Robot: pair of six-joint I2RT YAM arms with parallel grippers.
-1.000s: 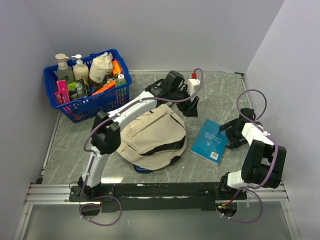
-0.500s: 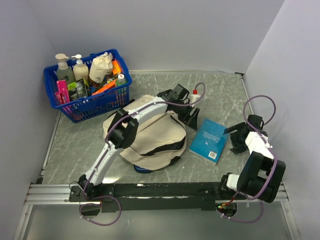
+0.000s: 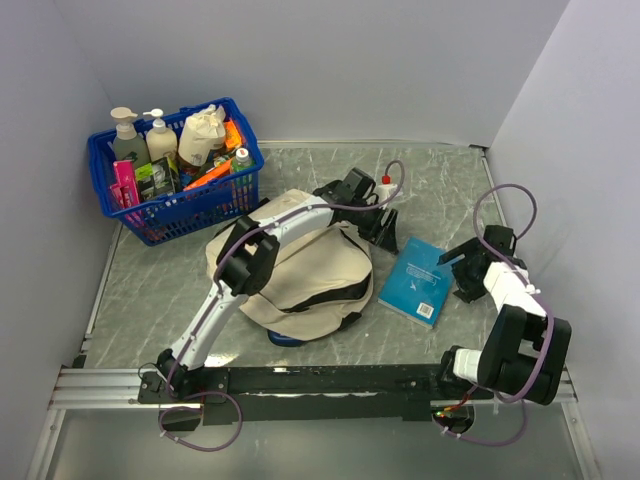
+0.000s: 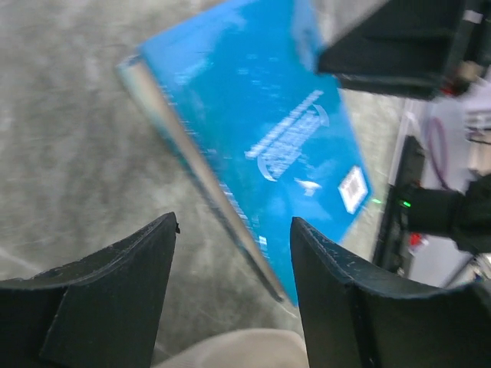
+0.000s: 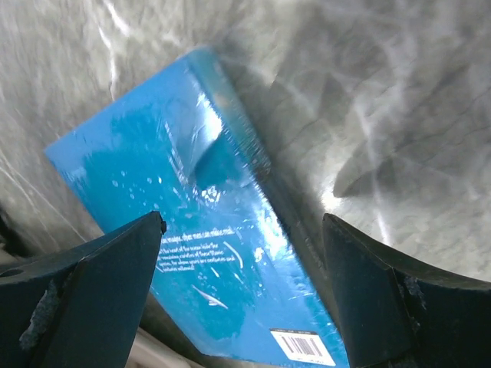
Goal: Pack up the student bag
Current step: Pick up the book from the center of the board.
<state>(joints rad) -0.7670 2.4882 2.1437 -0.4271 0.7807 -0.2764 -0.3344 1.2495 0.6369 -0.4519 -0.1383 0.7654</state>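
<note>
The cream-beige student bag (image 3: 300,275) with black trim lies in the middle of the table. A blue book (image 3: 422,281) lies flat to its right, back cover up. My left gripper (image 3: 384,232) is open and empty, low over the table between the bag's far right corner and the book's left edge (image 4: 199,184); a bit of bag fabric (image 4: 238,351) shows below the jaws. My right gripper (image 3: 462,268) is open and empty just right of the book, its jaws over the book's right edge (image 5: 230,253).
A blue plastic basket (image 3: 107,188) with bottles, a cloth pouch (image 3: 201,133) and orange items stands at the back left. A small white part with a red tip belongs to the left gripper. Walls close the left, back and right.
My left gripper has turned and come down toward the book's left edge. My right gripper pulled back to the right, then came back closer to the book.
</note>
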